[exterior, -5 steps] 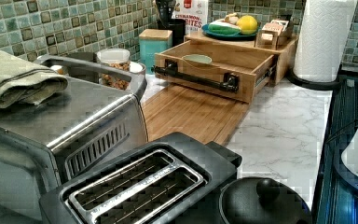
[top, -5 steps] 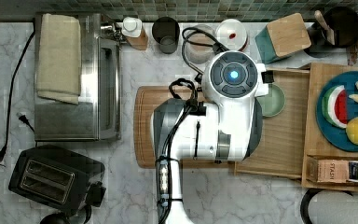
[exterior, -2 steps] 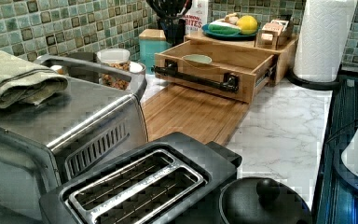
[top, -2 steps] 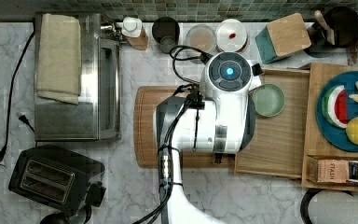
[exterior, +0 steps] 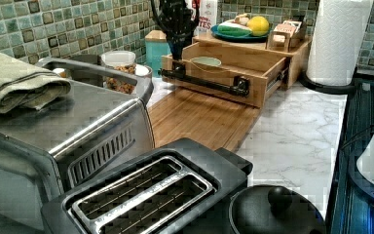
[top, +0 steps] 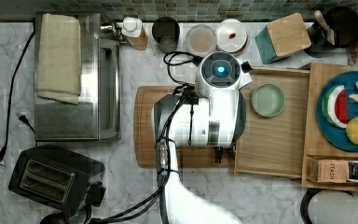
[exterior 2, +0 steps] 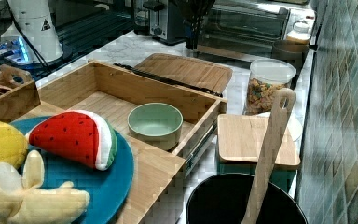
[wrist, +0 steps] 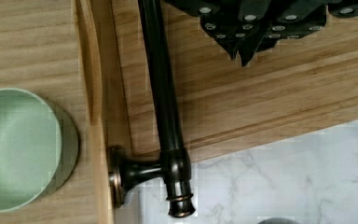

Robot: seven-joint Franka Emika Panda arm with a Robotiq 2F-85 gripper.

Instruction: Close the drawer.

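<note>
The drawer (top: 270,135) is a shallow light-wood tray standing pulled out of the wooden box unit (top: 340,186), with a green bowl (top: 267,100) inside. A dark bar handle (wrist: 163,93) runs along its front wall (wrist: 105,93). In the left view my gripper (exterior: 177,44) hangs just above the far end of the handle (exterior: 202,82). The wrist view has the gripper (wrist: 243,53) shut and empty over the cutting board (wrist: 270,107), just outside the handle and apart from it. In the right view the gripper (exterior 2: 193,23) sits beyond the drawer (exterior 2: 135,88).
A grooved cutting board (top: 144,126) lies against the drawer front. Behind it stand jars (top: 201,39) and a teal canister (top: 282,37). A toaster oven (top: 74,79) and toaster (top: 51,179) fill the top view's left. A blue fruit plate (top: 328,128) tops the box unit.
The arm has moved lower, staying near the drawer's front wall. In the left view the gripper has come down near the handle. The drawer has not moved.
</note>
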